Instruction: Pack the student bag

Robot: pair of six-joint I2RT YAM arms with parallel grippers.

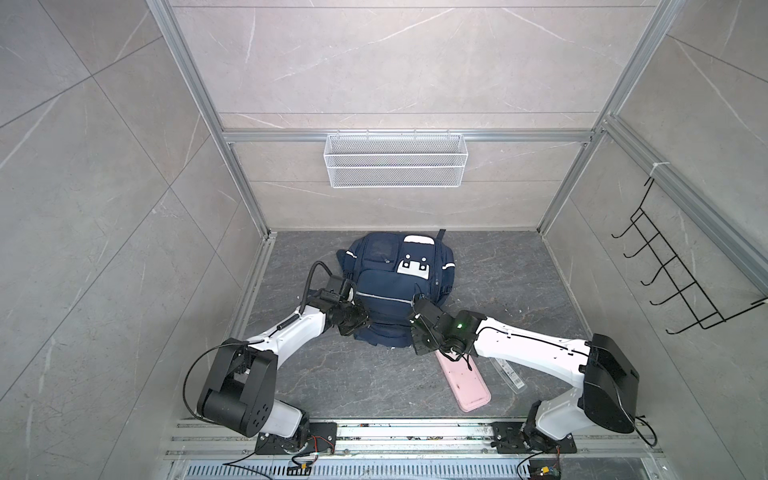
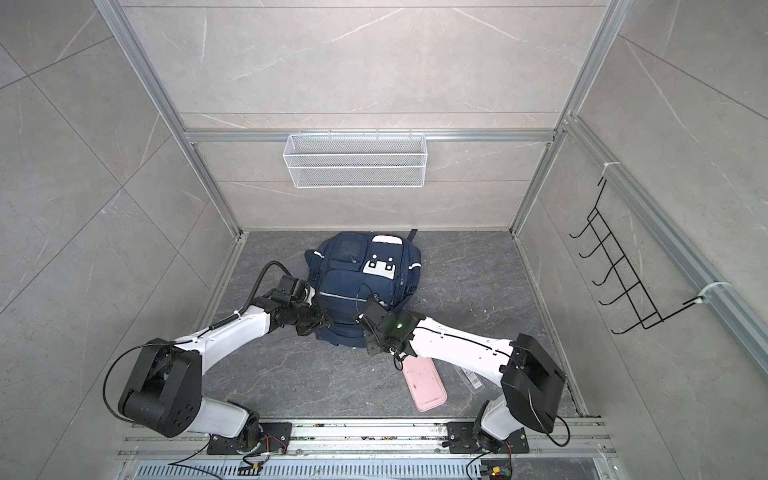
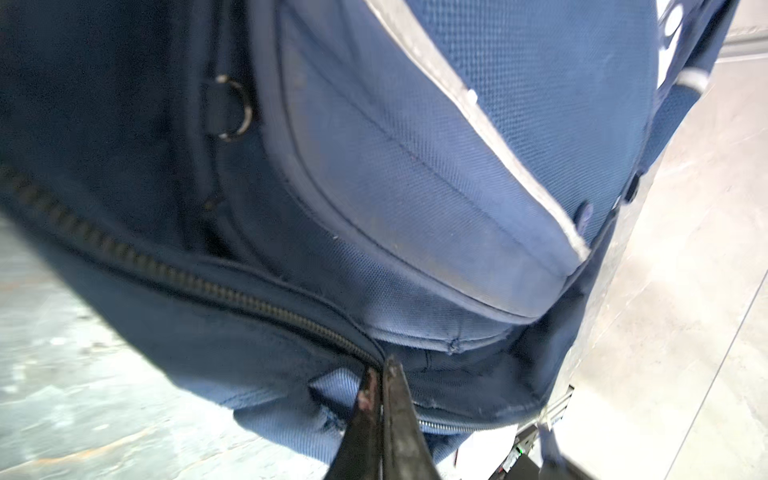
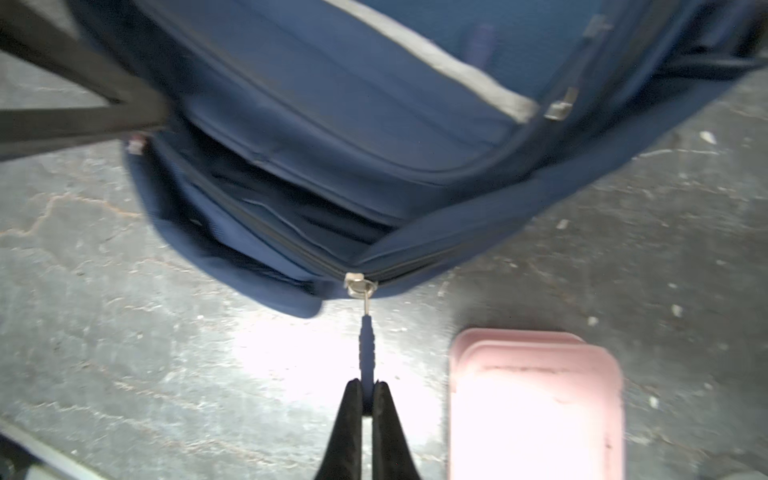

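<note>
Grey floor (image 1: 498, 270), student bag (image 1: 395, 286) — wrist views alone show left gripper (image 3: 379, 370) pinching it, right gripper (image 4: 367, 386) its zipper pull (image 4: 367, 345).

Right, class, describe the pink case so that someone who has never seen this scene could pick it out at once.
Find the navy student bag on the dark floor. Just nearer the robot's base, right of it, lies the pink case: a flat, round-cornered oblong, unlike the thin see-through strip beside it.

Both top views are taken from high above, sharing nearly the whole scene. The student bag (image 3: 415, 187) is framed close-up, apparently from the same side, in both wrist views.
</note>
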